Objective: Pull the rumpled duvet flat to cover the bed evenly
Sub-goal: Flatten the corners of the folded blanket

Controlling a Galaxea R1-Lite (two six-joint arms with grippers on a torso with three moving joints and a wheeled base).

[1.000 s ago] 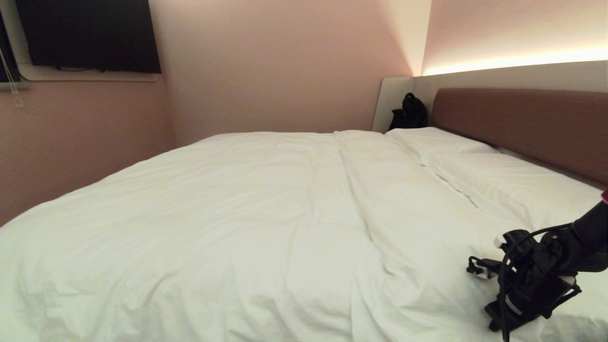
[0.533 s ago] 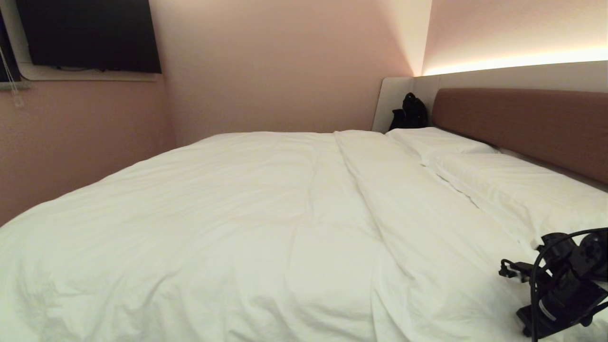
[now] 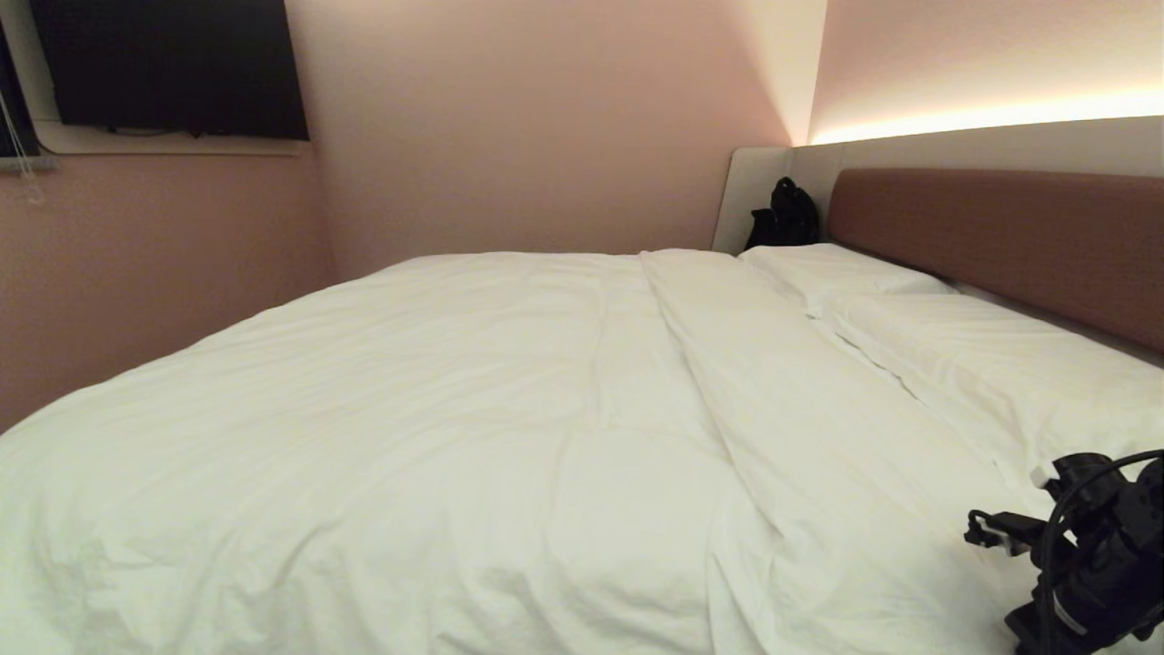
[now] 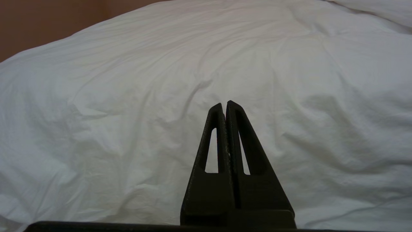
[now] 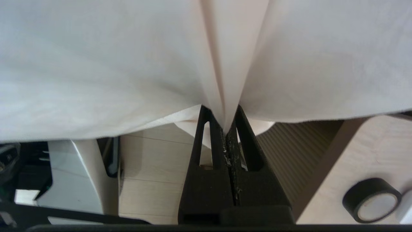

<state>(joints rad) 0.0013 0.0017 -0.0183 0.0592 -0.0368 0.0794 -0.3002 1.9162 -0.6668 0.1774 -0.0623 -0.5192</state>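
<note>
While the duvet (image 3: 436, 437) lies spread across the bed (image 3: 1000, 236), reaching from the near edge to the far side by the pink wall, the right pincer (image 5: 225, 129) is clenched on a pinch of its edge — in the right wrist view the white cloth runs up from between the two black fingers (image 5: 206, 151) in a tight, fanned fold, with the hem hanging free on either side. Below that hem the wrist view shows pale wood flooring (image 5: 151, 154) and a light-coloured bench (image 5: 363, 154) beside the bed, with a roll of black tape (image 5: 371, 199) lying on it. In the head view the right arm's wrist (image 3: 1082, 555) sits low at the near right corner of the bed, just beside the nearer of two white pillows (image 3: 1000, 373) that lie along the brownish-red headboard. A long crease runs down the duvet from near the far pillow toward the near edge, and softer wrinkles cover its near part. The left pincer (image 4: 225, 104) is clenched on nothing — its fingers meet tip to tip, held above the wrinkled duvet and apart from it. A black bag (image 3: 782, 216) rests in the far corner by the headboard's pale side panel, and a dark screen (image 3: 168, 68) hangs on the left wall.
</note>
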